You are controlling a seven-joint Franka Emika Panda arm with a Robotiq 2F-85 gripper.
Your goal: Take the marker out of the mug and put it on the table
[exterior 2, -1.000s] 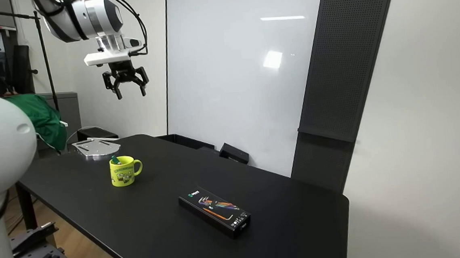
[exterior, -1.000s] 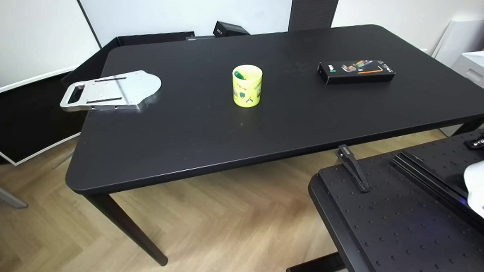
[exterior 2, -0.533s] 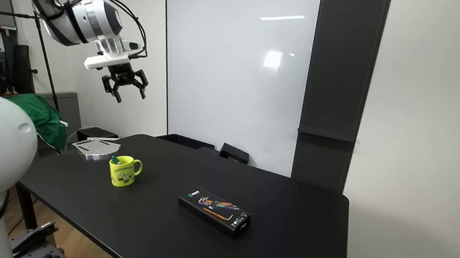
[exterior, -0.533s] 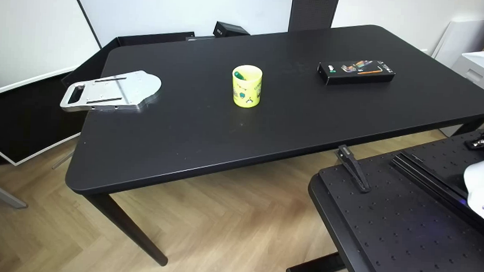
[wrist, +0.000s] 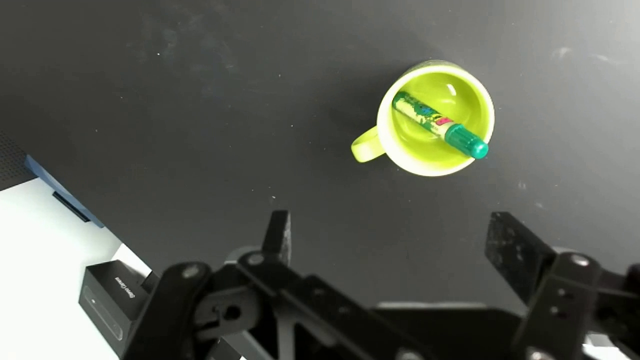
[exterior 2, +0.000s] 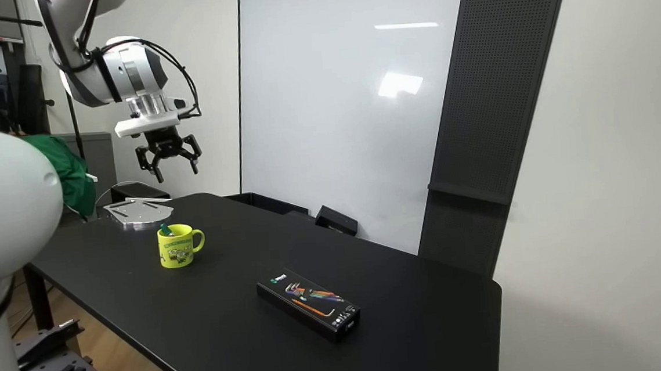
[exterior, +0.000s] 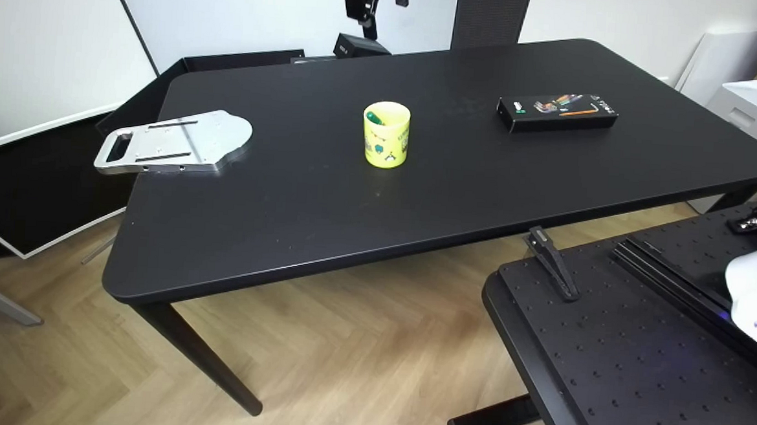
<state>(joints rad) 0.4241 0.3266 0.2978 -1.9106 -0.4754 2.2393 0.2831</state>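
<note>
The yellow-green mug (exterior: 385, 151) stands upright on the black table (exterior: 275, 207); both also show in an exterior view, the mug (exterior 2: 176, 253) with its handle visible. The green marker (wrist: 425, 117) leans inside the mug (wrist: 432, 168), its green cap resting at the rim. The marker's cap end pokes out in both exterior views (exterior: 374, 118) (exterior 2: 165, 229). My gripper (wrist: 390, 217) is open and empty, its fingers wide apart. In the wrist view the mug lies ahead of the fingertips. In an exterior view the gripper (exterior 2: 178, 176) hangs above the mug, pointing down.
A flat black box (exterior: 558, 115) lies on the table; it also shows in an exterior view (exterior 2: 310, 309). A silver metal plate (exterior: 181, 140) lies at a table edge. A perforated black surface (exterior: 636, 355) stands beside the table. A whiteboard (exterior 2: 347, 91) stands behind.
My gripper has come down toward the table and shifted slightly left in an exterior view, and has entered the top of another. It stays open. The mug and marker have not moved.
</note>
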